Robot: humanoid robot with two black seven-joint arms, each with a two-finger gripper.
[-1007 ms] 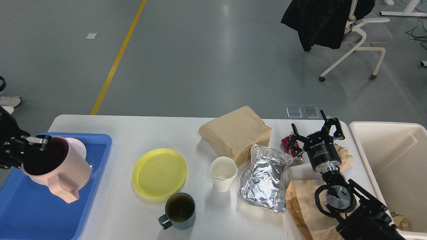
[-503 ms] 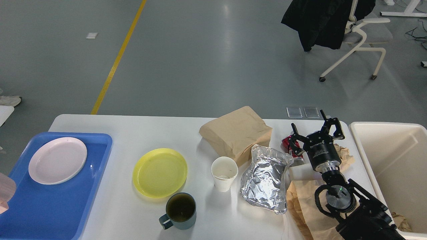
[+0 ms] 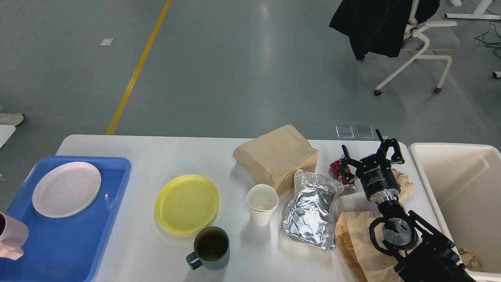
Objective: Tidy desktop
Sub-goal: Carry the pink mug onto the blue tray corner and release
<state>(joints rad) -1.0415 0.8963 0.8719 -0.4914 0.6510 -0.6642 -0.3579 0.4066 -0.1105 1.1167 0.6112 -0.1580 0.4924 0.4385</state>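
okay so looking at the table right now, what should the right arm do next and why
Probably lower the right tool onto the crushed red can just beside it. Its fingers stand spread and hold nothing, the can lies loose on the white desktop, and the cream-white plastic bin stands open close to the right.

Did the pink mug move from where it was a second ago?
Yes. The pink mug went left and toward the near edge across the blue tray; now only part of it shows at the view's left edge, past the pink plate.
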